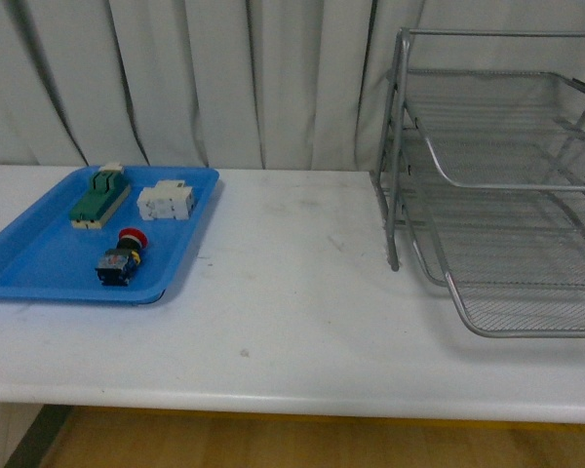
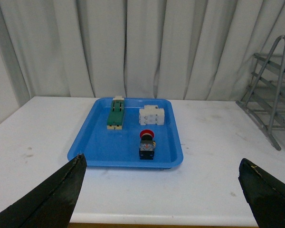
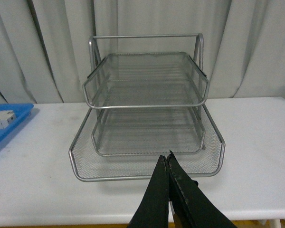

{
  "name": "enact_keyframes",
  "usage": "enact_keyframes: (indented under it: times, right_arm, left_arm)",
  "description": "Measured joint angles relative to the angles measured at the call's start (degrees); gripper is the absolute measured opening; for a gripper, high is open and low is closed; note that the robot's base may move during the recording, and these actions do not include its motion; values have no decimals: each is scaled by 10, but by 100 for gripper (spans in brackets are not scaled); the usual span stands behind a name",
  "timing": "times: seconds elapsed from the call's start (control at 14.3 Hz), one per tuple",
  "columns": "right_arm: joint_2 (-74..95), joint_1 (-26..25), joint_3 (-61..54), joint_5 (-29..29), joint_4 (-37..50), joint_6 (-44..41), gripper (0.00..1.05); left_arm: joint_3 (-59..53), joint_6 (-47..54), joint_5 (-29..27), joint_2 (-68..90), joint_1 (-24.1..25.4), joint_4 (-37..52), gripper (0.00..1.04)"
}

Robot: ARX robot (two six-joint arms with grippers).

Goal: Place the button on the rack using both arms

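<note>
The button (image 1: 123, 259), with red cap and dark body, lies on its side near the front of the blue tray (image 1: 34, 263). It also shows in the left wrist view (image 2: 147, 144). The silver wire rack (image 1: 507, 185) stands at the right of the table and fills the right wrist view (image 3: 147, 114). My left gripper (image 2: 162, 164) is open wide and empty, back from the tray at the table's near edge. My right gripper (image 3: 166, 157) is shut and empty, well back from the rack and high above the table. Neither arm shows in the front view.
A green-and-cream block (image 1: 99, 196) and a white block (image 1: 166, 201) lie at the back of the blue tray. White table (image 1: 292, 292), grey curtain behind. The tray's edge and the white block show at the left of the right wrist view (image 3: 4, 118).
</note>
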Motion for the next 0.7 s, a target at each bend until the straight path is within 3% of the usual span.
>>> enact_keyframes:
  times: [0.07,0.42,0.49,0.56,0.63,0.7]
  right_arm:
    - [0,0,0,0,1,0,2]
    - [0,0,0,0,1,0,65]
    - [0,0,0,0,1,0,78]
    - [0,0,0,0,2,0,94]
    - [0,0,0,0,1,0,100]
    - [0,0,0,0,1,0,98]
  left_arm:
    - [0,0,0,0,0,0,98]
    - [0,0,0,0,0,0,98]
    - [25,-19,33,18,12,-82,98]
    - [94,-79,80,136,40,-175,98]
    - [117,-94,86,202,28,-122,98]
    - [149,-98,88,313,15,-12,98]
